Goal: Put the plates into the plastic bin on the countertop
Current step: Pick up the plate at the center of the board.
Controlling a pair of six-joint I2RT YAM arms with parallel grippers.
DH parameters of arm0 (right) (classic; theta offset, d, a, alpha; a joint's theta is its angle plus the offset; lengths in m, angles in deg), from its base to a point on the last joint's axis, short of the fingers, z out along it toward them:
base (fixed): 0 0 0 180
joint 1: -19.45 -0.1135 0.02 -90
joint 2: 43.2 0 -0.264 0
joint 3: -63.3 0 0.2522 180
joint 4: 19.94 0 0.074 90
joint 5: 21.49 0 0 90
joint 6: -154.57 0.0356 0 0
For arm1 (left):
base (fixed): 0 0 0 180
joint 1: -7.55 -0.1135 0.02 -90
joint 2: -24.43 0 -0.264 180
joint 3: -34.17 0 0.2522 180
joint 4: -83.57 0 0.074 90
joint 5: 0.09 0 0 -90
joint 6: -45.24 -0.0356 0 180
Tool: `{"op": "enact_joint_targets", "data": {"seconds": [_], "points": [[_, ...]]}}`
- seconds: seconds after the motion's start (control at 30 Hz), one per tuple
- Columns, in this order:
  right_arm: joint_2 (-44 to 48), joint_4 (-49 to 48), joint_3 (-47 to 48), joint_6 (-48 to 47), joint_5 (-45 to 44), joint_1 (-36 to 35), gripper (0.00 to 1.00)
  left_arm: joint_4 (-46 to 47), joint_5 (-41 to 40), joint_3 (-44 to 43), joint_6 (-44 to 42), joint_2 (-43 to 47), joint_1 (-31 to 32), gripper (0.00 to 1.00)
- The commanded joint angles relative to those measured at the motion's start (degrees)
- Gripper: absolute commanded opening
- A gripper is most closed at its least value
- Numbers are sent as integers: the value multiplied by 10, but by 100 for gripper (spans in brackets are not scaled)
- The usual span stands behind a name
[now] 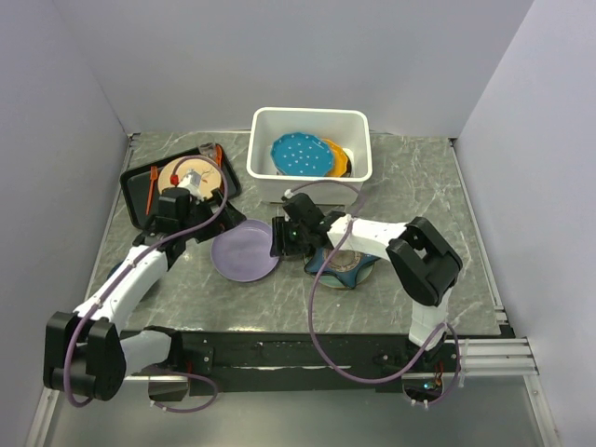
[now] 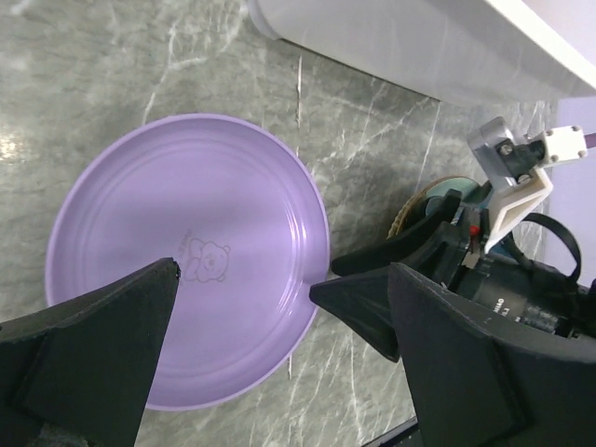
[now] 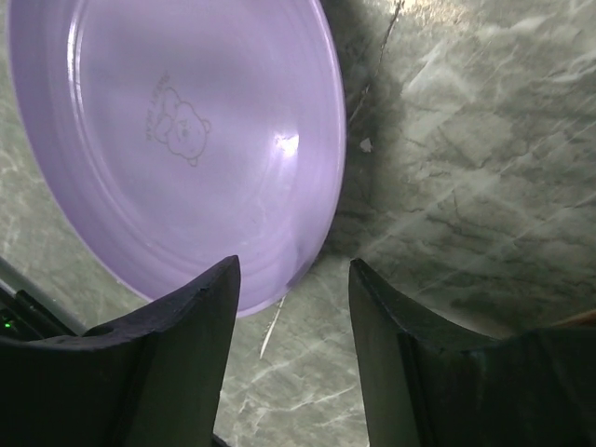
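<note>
1. done: plastic bin (image 1: 263, 140) at the back of the countertop (image 1: 419, 186) already has two plates in it: blue dotted plate (image 1: 300, 154) on top, orange plate (image 1: 341, 160) poking out from under its right side
2. left to go: lilac plate (image 1: 240, 256) lies flat on the countertop in front of the bin, apart from it. The teal plate (image 1: 361, 275) sits just to its right under your right arm (image 1: 372, 233). There may be a second dish stacked in it, but the arm hides most of it, so can't confirm
3. right gripper (image 3: 293, 279): jaws partly open, straddling the lilac plate's rim, one finger over the plate and the other over bare marble. The rim sits in the gap and I see no pinch yet, so it's holding nothing
4. left gripper (image 2: 244, 284): spread wide, hovering over the lilac plate, empty
5. black tray (image 1: 135, 191) with the beige plate (image 1: 191, 175) at back left isn't your job, leave it
6. my read: about halfway at best, with two plates in and at least two out. You're at the grasp on the lilac plate. Clamp, lift, carry to the bin and release are all to do, then the teal one
</note>
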Motion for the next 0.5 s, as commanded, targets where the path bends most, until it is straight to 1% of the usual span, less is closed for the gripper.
{"op": "enact_joint_targets", "data": {"seconds": [0.0, 0.03, 0.1, 0.3, 0.4, 0.43, 0.47], "points": [[-19, -34, -7, 17, -20, -10, 54, 24, 33, -28, -13, -9, -2, 99], [-22, -39, -8, 21, -21, -12, 52, 26, 34, -28, -13, -9, -2, 99], [-33, -50, -10, 27, -27, -15, 45, 30, 38, -26, -11, -9, -2, 99], [-52, -55, -7, 31, -28, -20, 38, 30, 36, -20, -10, -2, -2, 99], [-61, -49, 3, 28, -28, -21, 33, 28, 35, -14, -8, 5, -2, 99], [-63, -49, 6, 27, -26, -20, 31, 26, 33, -10, -8, 10, -2, 99], [-65, -49, 7, 28, -25, -20, 26, 24, 31, -8, -6, 13, -2, 99]]}}
